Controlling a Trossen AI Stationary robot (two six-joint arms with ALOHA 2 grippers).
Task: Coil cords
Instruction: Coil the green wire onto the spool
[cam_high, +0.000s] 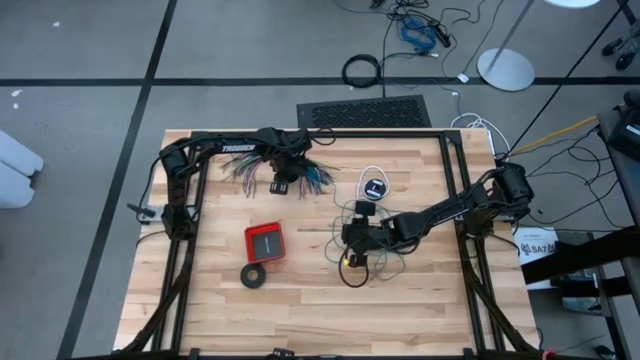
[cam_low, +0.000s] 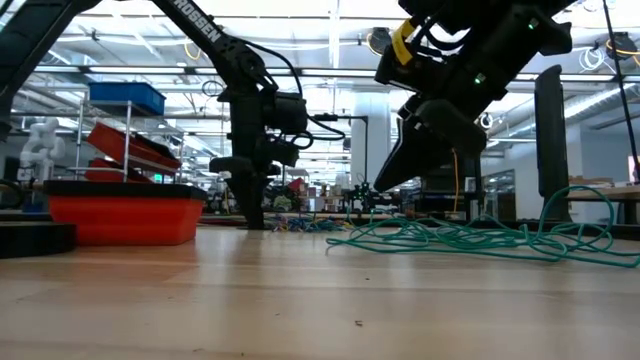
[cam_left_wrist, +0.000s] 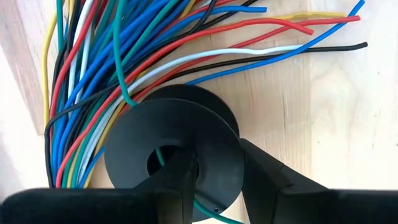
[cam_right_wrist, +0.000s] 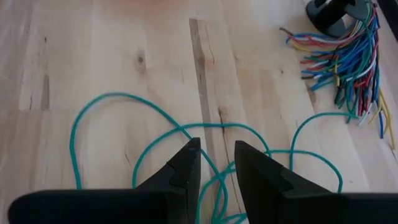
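A black spool (cam_left_wrist: 155, 134) lies flat on the fanned many-coloured wires (cam_left_wrist: 93, 74) at the table's far side. My left gripper (cam_left_wrist: 214, 165) is on it, pointing down. The teal-green cord (cam_left_wrist: 118, 62) runs into the spool's centre hole. Its loose tangle (cam_right_wrist: 106, 99) sprawls on the wood mid-table. My right gripper (cam_right_wrist: 217, 149) hovers slanted just above that tangle (cam_low: 470, 238), its fingers a little apart, and I see no cord caught between them. The white cord with its small black round piece (cam_high: 375, 186) lies behind the tangle. My left gripper comes at the spool from above, fingers pointing down. One finger (cam_left_wrist: 180, 171) stands inside the centre hole and the other (cam_left_wrist: 267, 177) outside the rim, with the top flange (cam_left_wrist: 217, 146) between them. The spool rests flat on the coloured wires.
A red box (cam_high: 265, 242) and a black tape-like ring (cam_high: 255, 275) lie at the near left. The coloured bundle (cam_high: 318, 178) fans out on both sides of the left gripper (cam_high: 285, 178). Bare wood lies along the near edge.
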